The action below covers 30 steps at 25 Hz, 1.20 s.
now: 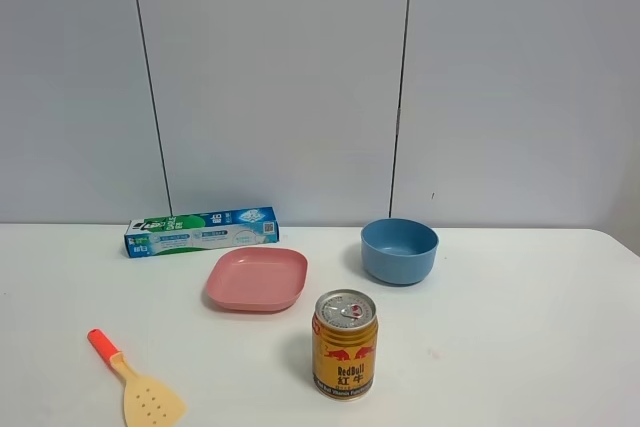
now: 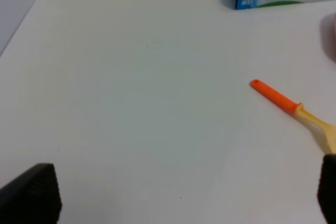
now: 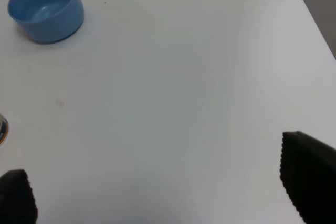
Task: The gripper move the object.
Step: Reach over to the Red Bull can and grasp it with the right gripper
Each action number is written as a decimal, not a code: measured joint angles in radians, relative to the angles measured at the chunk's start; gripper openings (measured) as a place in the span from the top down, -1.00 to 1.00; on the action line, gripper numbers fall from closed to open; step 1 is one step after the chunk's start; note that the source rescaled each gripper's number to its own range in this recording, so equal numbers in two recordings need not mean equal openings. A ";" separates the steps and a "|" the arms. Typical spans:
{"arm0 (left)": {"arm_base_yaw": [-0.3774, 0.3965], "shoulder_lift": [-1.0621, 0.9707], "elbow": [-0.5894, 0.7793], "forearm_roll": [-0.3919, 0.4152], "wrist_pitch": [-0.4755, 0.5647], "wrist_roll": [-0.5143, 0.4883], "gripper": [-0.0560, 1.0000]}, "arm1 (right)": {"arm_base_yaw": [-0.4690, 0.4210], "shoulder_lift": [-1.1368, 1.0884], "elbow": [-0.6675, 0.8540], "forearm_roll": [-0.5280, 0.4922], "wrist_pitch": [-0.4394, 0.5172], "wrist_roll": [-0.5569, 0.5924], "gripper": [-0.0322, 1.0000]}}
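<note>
The gold Red Bull can (image 1: 345, 344) stands upright on the white table near the front middle, silver pull-tab top up. A sliver of it shows at the edge of the right wrist view (image 3: 2, 129). Neither arm shows in the exterior view. My left gripper (image 2: 184, 195) is open over bare table, its black fingertips (image 2: 34, 192) wide apart. My right gripper (image 3: 163, 192) is open too, with black fingertips (image 3: 307, 177) spread over bare table, well away from the can.
A pink plate (image 1: 257, 279) and a blue bowl (image 1: 399, 250) sit behind the can. A toothpaste box (image 1: 200, 231) lies at the back left. A spatula with an orange handle (image 1: 135, 382) lies at the front left.
</note>
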 joint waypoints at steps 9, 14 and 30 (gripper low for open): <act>0.000 0.000 0.000 0.000 0.000 0.000 -1.00 | 0.000 0.000 0.000 0.000 0.000 0.001 -1.00; 0.000 0.000 0.000 0.000 0.000 0.000 -1.00 | 0.000 0.000 0.000 0.000 0.000 0.001 -1.00; 0.000 0.000 0.000 0.000 0.000 0.000 -1.00 | 0.000 0.000 0.000 0.004 0.000 0.001 -0.98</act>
